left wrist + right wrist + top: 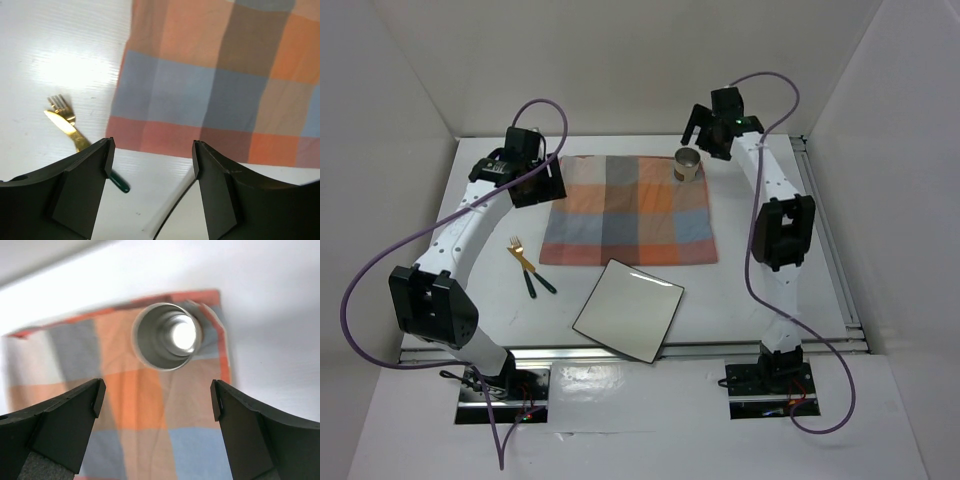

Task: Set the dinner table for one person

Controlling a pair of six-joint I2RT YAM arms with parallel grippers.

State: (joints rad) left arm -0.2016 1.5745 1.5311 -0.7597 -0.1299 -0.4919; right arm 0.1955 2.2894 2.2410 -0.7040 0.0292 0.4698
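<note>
The dinner table [725,300] is a white top. An orange-and-blue checked cloth [628,212] lies flat at its middle. A metal cup [687,165] stands upright on the cloth's far right corner. My right gripper [703,138] hovers just beyond and above it, open and empty; in the right wrist view the cup [167,337] sits ahead of the jaws [156,392]. A white square plate [628,309] lies near the front edge. A gold fork [61,104] and knife [62,126] with dark green handles lie left of the cloth. My left gripper [152,150] is open over the cloth's left side.
Metal rails run along the near edge [620,350] and the right edge [825,240] of the table. White walls close in the back and both sides. Purple cables loop over both arms.
</note>
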